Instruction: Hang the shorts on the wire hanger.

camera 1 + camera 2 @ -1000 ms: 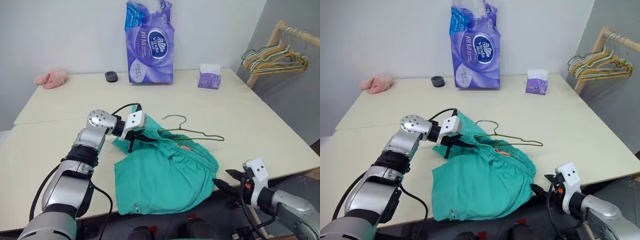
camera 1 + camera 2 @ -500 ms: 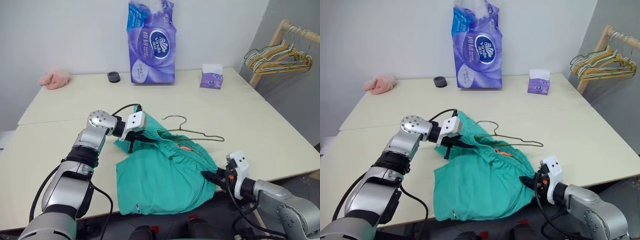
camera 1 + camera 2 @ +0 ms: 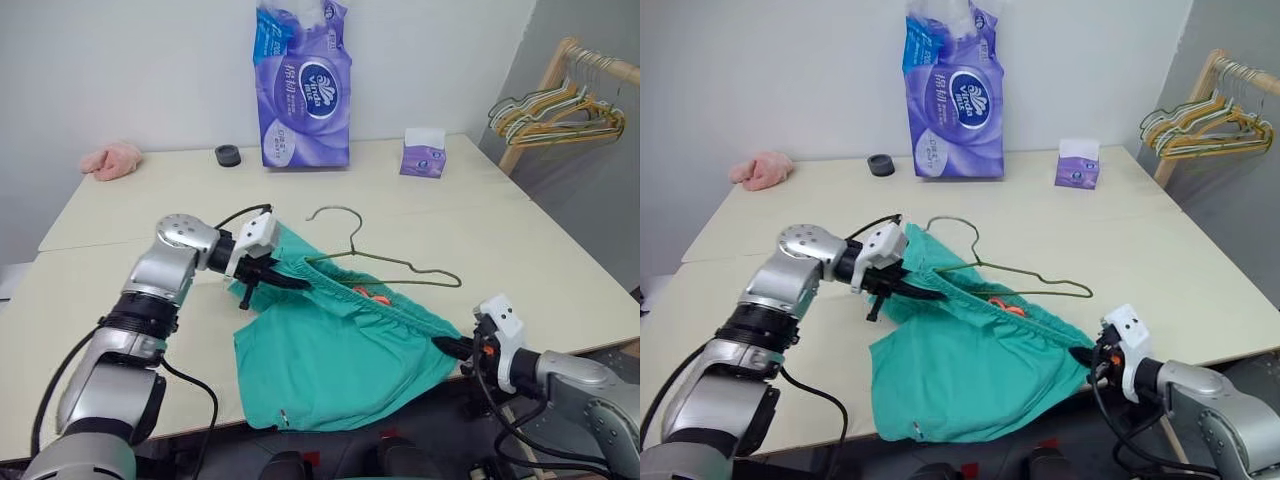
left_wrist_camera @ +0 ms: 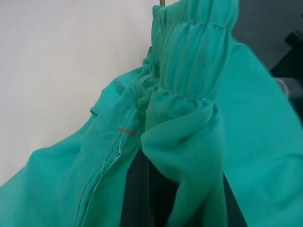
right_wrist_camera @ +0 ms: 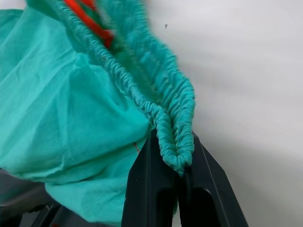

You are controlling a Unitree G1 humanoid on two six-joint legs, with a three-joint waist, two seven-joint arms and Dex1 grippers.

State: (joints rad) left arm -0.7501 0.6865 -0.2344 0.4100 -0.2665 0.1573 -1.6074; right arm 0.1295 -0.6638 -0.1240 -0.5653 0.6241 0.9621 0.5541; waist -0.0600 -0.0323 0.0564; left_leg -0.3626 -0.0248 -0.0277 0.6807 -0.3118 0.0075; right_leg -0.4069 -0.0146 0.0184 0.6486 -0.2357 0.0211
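The teal-green shorts (image 3: 330,360) lie on the table near its front edge, with the waistband stretched between my two grippers. My left gripper (image 3: 293,284) is shut on the waistband's left end. At the table's front right, my right gripper (image 3: 447,345) is shut on the right end. The right wrist view shows the gathered waistband (image 5: 165,109) pinched between black fingers (image 5: 147,165), the orange-red drawstring (image 5: 90,21) behind. The wire hanger (image 3: 400,265) lies across the shorts' far side, its hook (image 3: 335,212) pointing away from me and its left corner at the fabric by the left gripper.
A purple tissue-roll pack (image 3: 305,85), a small purple tissue box (image 3: 423,155), a black round object (image 3: 227,155) and a pink cloth (image 3: 108,160) sit along the table's far side. A wooden rack with bunched hangers (image 3: 550,105) stands off the table at the right.
My right gripper shut on the waistband's right end and drew it rightward, stretching the waistband. The left gripper lifted and pulled back slightly with its end; the hanger shifted with it.
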